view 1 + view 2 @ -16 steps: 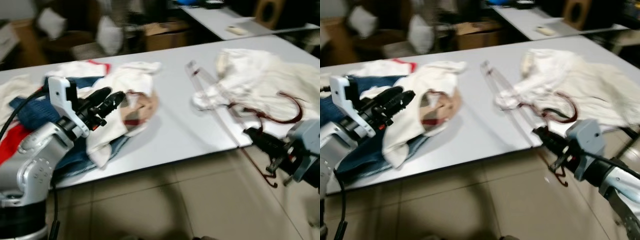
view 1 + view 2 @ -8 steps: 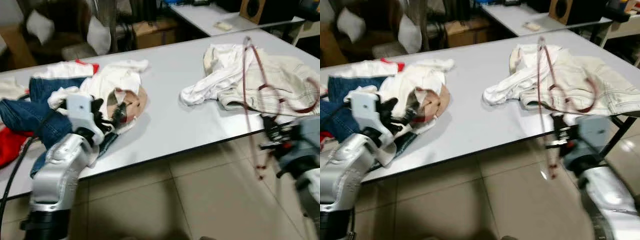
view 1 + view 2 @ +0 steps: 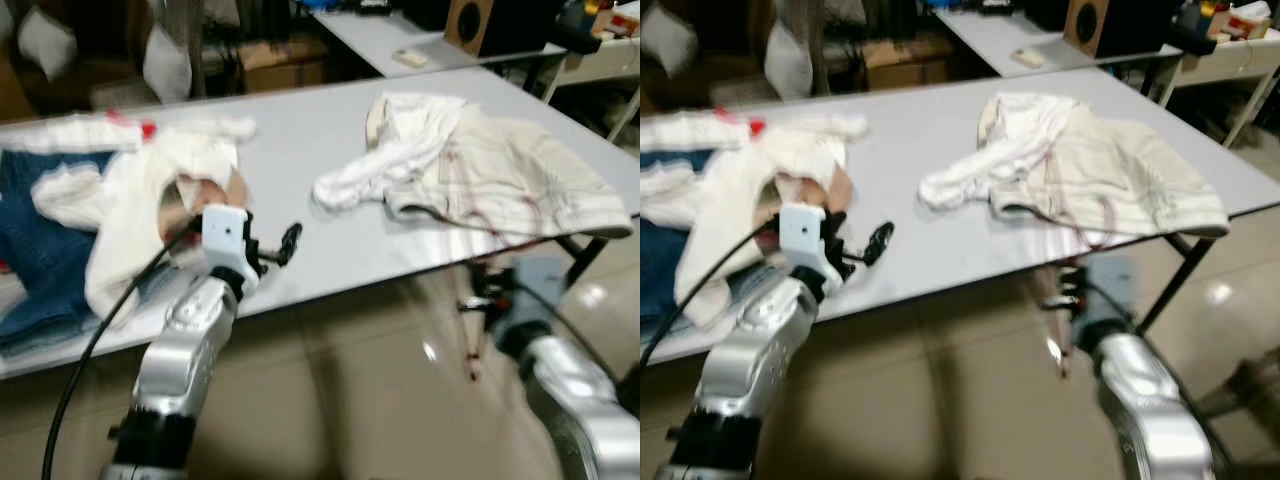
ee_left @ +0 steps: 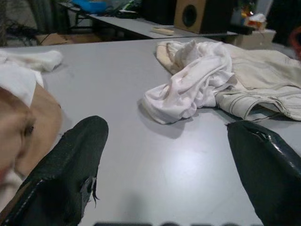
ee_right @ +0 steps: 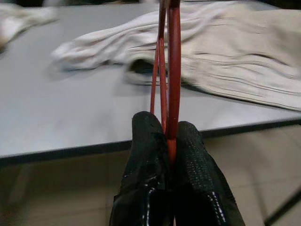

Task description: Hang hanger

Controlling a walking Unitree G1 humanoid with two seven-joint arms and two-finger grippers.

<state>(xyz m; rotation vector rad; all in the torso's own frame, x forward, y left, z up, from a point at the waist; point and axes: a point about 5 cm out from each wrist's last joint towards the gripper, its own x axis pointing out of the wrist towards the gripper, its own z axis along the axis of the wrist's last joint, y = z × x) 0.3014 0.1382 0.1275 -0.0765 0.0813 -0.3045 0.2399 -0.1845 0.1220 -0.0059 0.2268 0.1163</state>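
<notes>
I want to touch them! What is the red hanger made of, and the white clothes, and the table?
The red hanger looks like plastic: thin, glossy, glowing red, pinched in the right gripper. The white clothes look like soft woven cloth, maybe cotton, since they crumple into folds. The table top looks smooth, matte grey, probably laminate or painted board; I can't be sure.

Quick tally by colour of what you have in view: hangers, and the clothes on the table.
Red hanger, held in the right end effector: 1
Cream-white clothes: 1 heap
Blue, white and red clothes: 1 heap
Total: 3
</notes>
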